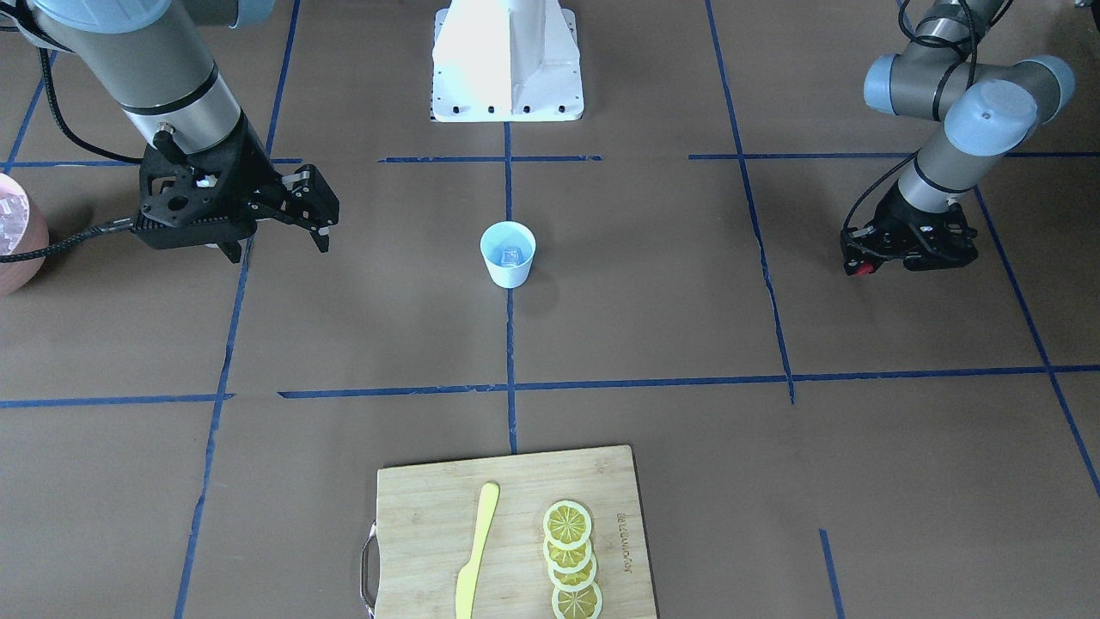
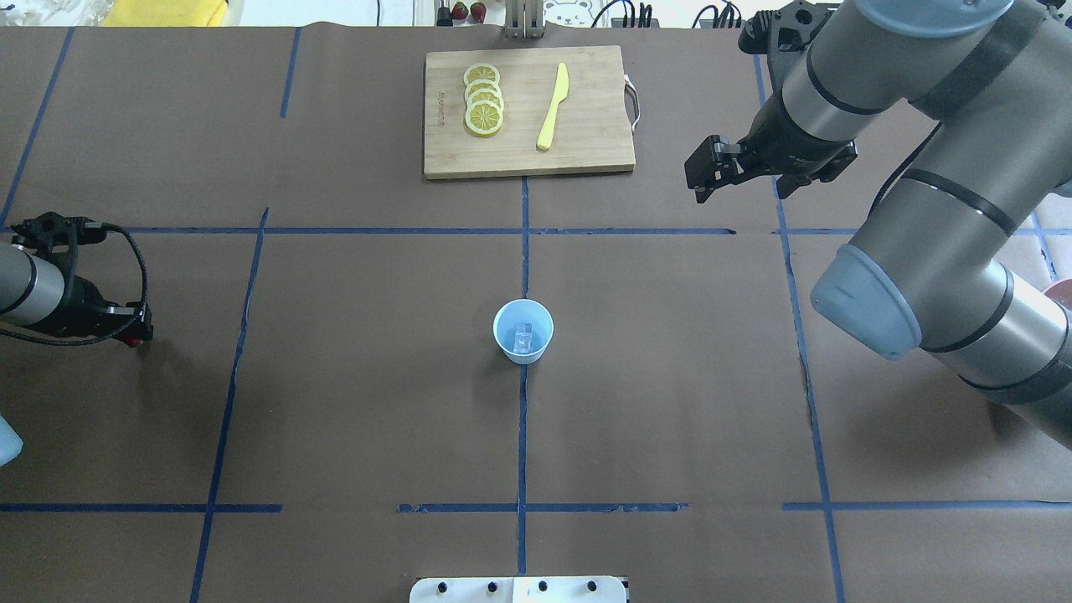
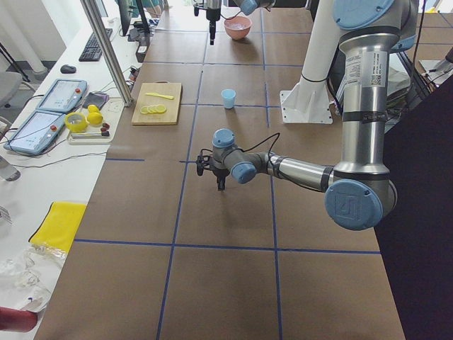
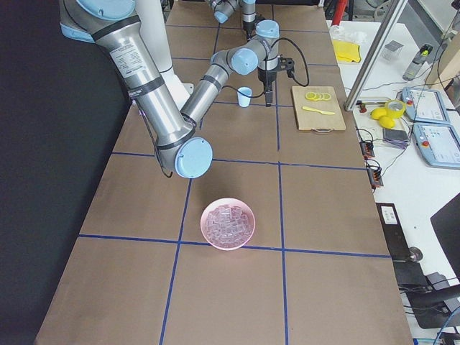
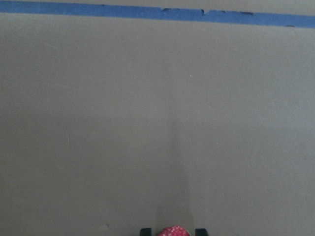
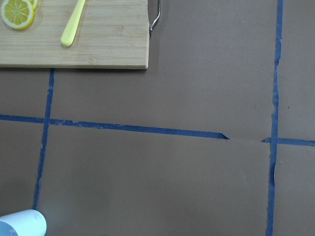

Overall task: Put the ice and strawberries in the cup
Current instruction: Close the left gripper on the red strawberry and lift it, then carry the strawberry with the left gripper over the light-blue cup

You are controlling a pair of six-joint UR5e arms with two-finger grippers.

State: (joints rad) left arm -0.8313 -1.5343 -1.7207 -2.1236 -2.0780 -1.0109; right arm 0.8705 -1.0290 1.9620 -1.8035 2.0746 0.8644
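The small dark-red, pale-speckled strawberry [image 5: 172, 231] was gripped between the left pincer's [image 2: 134, 338] tips, shown plainly by its wrist view, overhead merely as a red speck; the right pincer [image 1: 325, 234] was held open.

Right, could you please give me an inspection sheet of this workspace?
Surface: brown table, blue tape grid.
Job's things: cup mid-table, ice cube inside; more ice in the bowl; strawberry in the left claw.
Clutter: board with lemon slices and knife.
Claws: left claw shut on strawberry; right claw open, empty.
Cables: black cable looped at each wrist.
Surroundings: bench with pendants beside the table.
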